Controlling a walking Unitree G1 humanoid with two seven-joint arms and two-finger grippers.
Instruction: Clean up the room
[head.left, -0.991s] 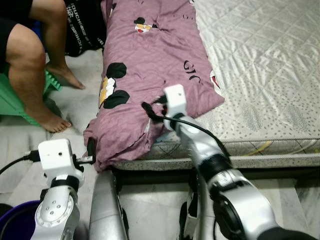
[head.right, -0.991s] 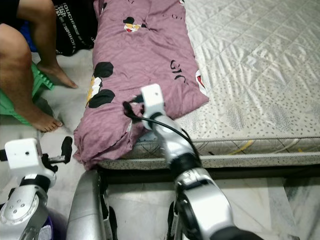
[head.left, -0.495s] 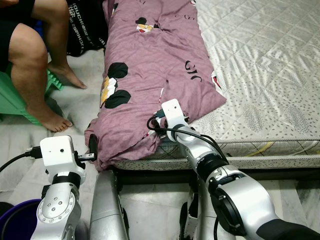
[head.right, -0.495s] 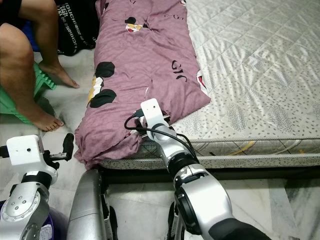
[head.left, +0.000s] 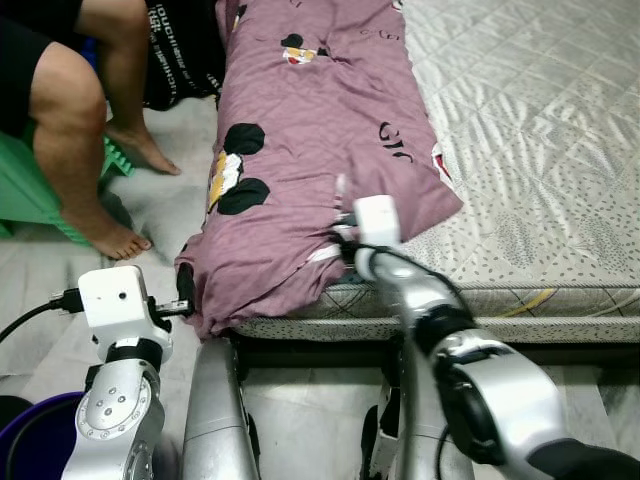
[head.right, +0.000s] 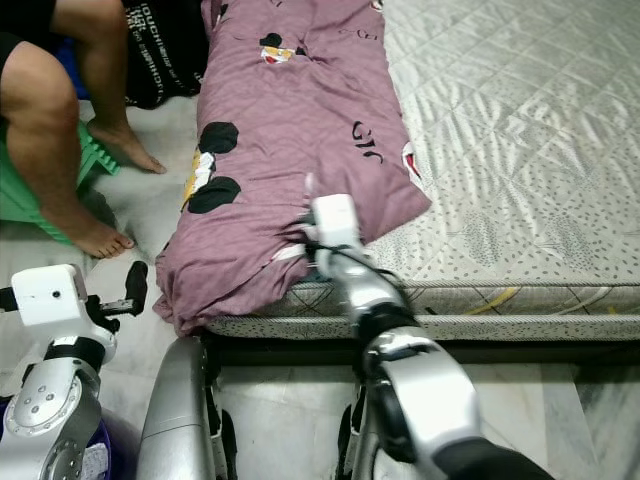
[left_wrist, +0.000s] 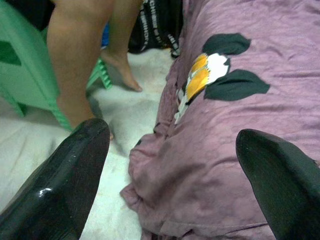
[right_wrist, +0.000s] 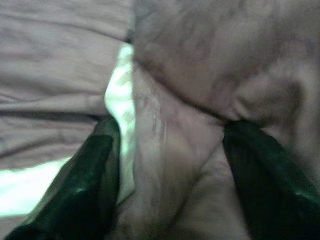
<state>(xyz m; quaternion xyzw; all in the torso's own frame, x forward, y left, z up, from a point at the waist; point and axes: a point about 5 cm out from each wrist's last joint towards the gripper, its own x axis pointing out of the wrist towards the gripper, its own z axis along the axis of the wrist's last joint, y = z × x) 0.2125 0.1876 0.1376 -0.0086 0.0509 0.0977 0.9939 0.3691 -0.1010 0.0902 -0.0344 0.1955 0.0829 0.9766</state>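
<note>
The bed (head.left: 560, 150) carries a quilted, pale grey-white mattress cover with a speckled band along its near edge. A mauve blanket (head.left: 310, 130) with black, white and orange cartoon patches lies lengthwise along the bed's left side, its near end bunched and drooping over the corner toward the floor (head.left: 170, 205). The floor is pale tile; a green plastic stool (head.left: 30, 190) stands on it, beside a person's bare feet (head.left: 120, 240).

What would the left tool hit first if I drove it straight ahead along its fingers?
Most likely the purple blanket: the left tool, fingers apart, points at its bunched end hanging over the mattress edge. Depth is unclear, and the floor lies just below that line.
</note>
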